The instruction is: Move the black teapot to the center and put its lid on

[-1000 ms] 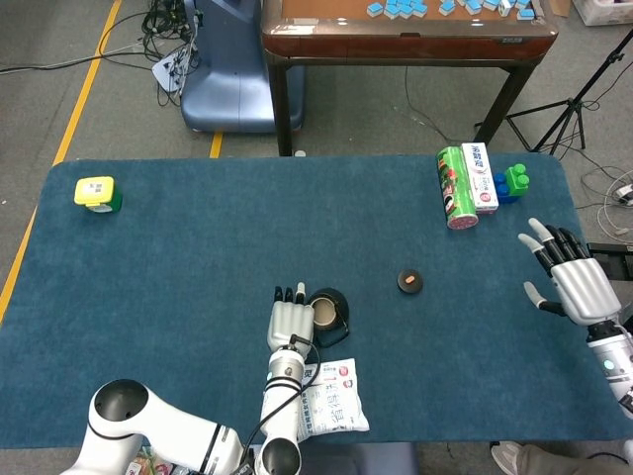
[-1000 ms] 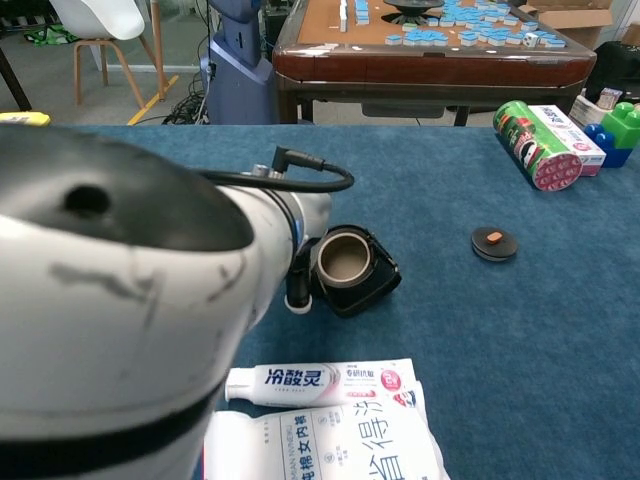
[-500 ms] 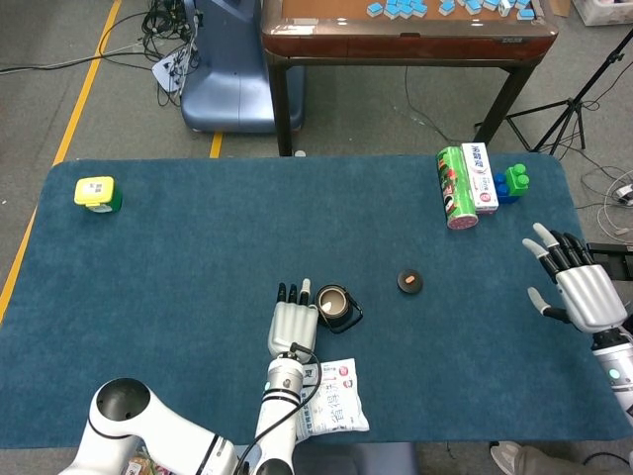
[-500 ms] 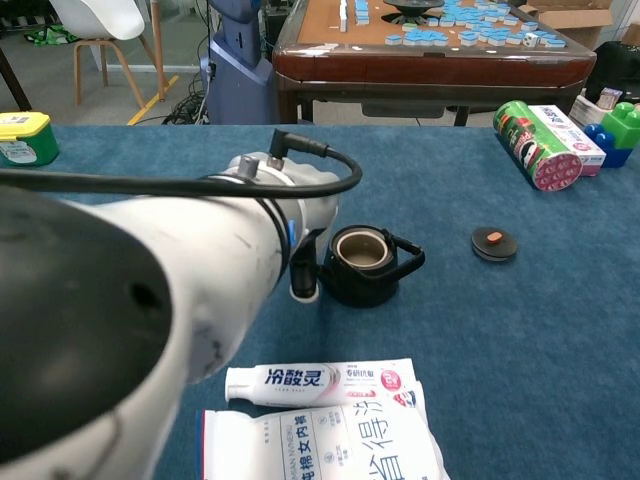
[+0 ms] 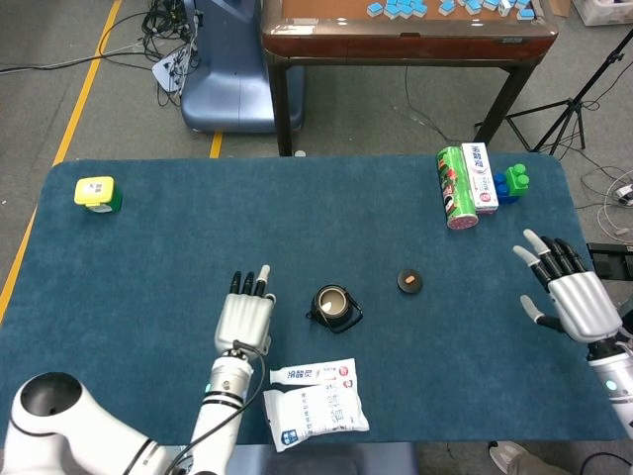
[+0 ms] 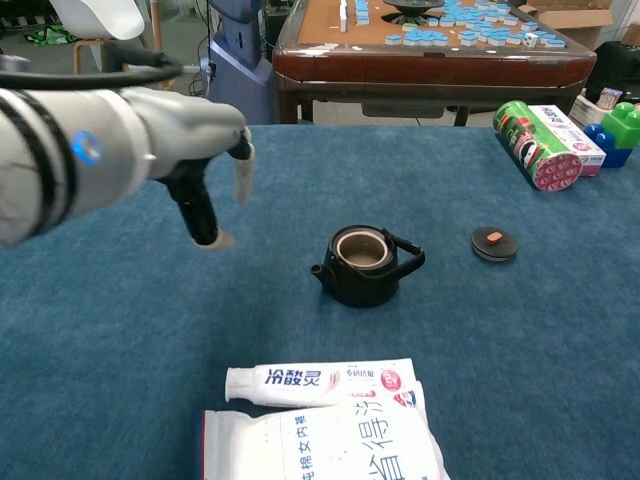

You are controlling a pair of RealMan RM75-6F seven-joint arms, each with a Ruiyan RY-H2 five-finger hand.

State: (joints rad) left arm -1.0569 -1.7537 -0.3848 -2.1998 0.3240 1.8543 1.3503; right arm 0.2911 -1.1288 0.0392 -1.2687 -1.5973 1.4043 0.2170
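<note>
The black teapot [image 5: 334,307] stands upright and lidless near the table's middle, just right of the left hand [image 5: 244,316], which holds nothing, fingers apart. Its lid [image 5: 410,282] lies further right, apart from the empty, spread right hand [image 5: 569,299].

Bright even light, soft faint shadows, near arm perhaps slightly blurred.

"冷酸灵" on the toothpaste box [image 6: 320,380]

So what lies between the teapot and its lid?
Nothing: only bare blue table between teapot and lid, clearest in the head view.
</note>
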